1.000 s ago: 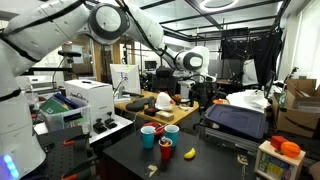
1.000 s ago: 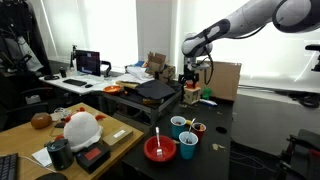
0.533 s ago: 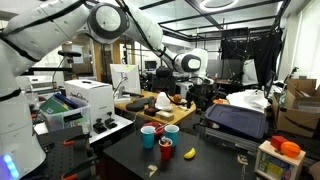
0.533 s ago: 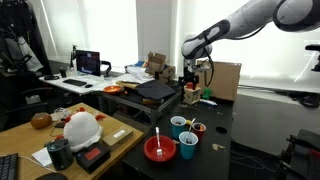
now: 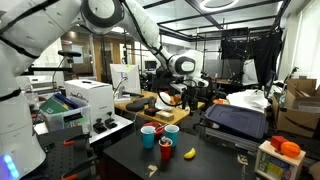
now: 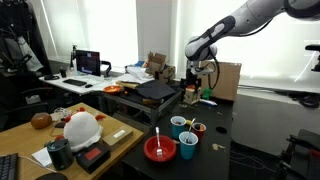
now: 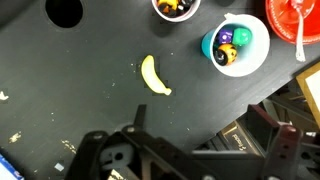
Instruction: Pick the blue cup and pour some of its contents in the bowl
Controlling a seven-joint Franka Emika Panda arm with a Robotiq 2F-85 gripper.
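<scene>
Robot gripper (image 6: 191,97), fully open, hangs high and well apart from the upright blue cup (image 7: 236,45), which stands toward the wrist view's upper right, beside the red bowl (image 7: 300,22).

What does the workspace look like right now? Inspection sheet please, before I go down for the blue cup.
Surface: black table, lightly speckled.
Job's things: blue cup upright, small coloured pieces inside, close beside the red bowl; a utensil rests in the bowl.
Clutter: banana; red cup with contents; second blue cup.
Grippers: gripper high above the table, jaws apart, empty.
Cables: nothing seen on the table.
Surroundings: white machine, lit monitor, crowded benches.
</scene>
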